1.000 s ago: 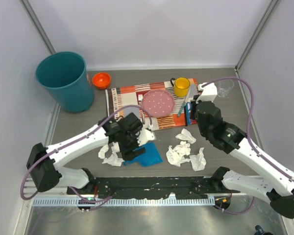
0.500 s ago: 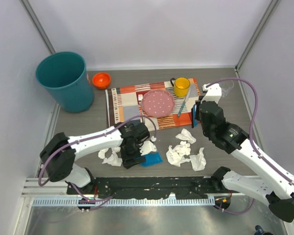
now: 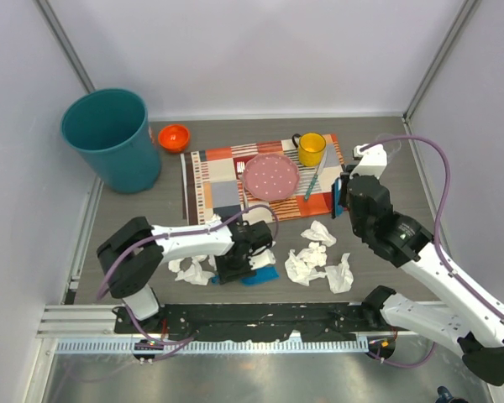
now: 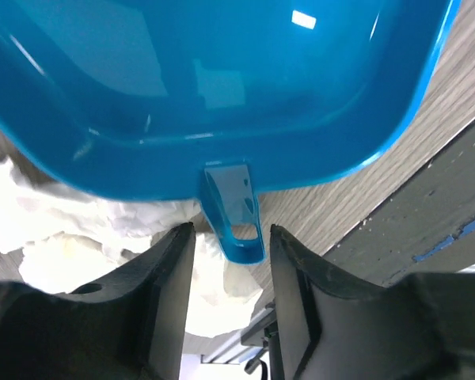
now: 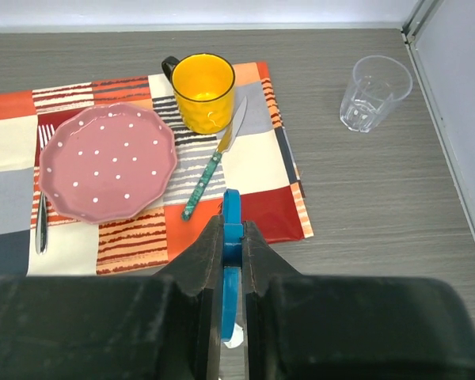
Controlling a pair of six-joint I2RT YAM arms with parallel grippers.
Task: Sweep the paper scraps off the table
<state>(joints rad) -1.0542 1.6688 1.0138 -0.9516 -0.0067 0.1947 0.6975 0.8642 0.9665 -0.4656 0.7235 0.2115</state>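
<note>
Here's the left gripper point(image 4: 228, 237), fingers spread either side of the blue dustpan point(image 4: 222, 71) handle. The right gripper point(image 5: 232, 229) pinches a thin blue tool point(image 5: 232, 206). Paper scraps point(image 3: 319, 256) lie on the table point(image 3: 151, 210) at the dustpan's three o'clock, more at nine.

Top view looks down over the whole table point(image 3: 143, 210); both wrist views sit close, the right sharing the placemat point(image 3: 210, 170).
</note>
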